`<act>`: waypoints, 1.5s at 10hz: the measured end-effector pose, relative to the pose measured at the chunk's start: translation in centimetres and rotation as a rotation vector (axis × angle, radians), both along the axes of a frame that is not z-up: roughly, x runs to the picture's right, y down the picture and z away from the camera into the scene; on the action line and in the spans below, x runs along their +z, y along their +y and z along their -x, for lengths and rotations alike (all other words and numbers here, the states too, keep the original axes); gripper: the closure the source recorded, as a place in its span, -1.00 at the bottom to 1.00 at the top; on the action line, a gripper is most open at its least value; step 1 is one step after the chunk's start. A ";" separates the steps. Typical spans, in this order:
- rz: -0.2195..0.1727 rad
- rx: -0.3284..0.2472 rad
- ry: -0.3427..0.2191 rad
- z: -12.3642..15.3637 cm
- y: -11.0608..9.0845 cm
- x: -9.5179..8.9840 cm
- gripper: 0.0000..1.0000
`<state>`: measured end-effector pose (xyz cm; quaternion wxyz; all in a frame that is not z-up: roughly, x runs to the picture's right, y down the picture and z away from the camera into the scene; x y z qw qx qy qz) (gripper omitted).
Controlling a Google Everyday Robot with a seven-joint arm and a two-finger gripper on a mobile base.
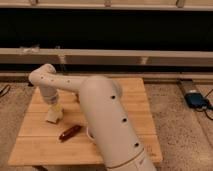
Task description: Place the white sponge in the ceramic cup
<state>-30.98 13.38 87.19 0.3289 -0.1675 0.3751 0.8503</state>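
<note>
Squeeze the soft, light sponge [53,117] gently by its two sides, there at the left of the table [136,94] just under the gripper [54,106], not gripped yet.

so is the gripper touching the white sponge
Cannot tell: in the camera view the gripper sits right above the white sponge, overlapping it and hiding any gap.

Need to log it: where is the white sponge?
In the camera view, the white sponge lies on the wooden table at image left, just under the end effector and beside a reddish-brown object.
</note>
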 end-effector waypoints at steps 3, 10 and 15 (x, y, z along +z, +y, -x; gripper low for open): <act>0.008 -0.020 0.017 0.1 1.5 1.7 -0.60; -0.007 -0.013 0.016 0.3 1.0 1.7 0.53; -0.078 0.069 -0.020 0.7 -2.4 -0.7 1.00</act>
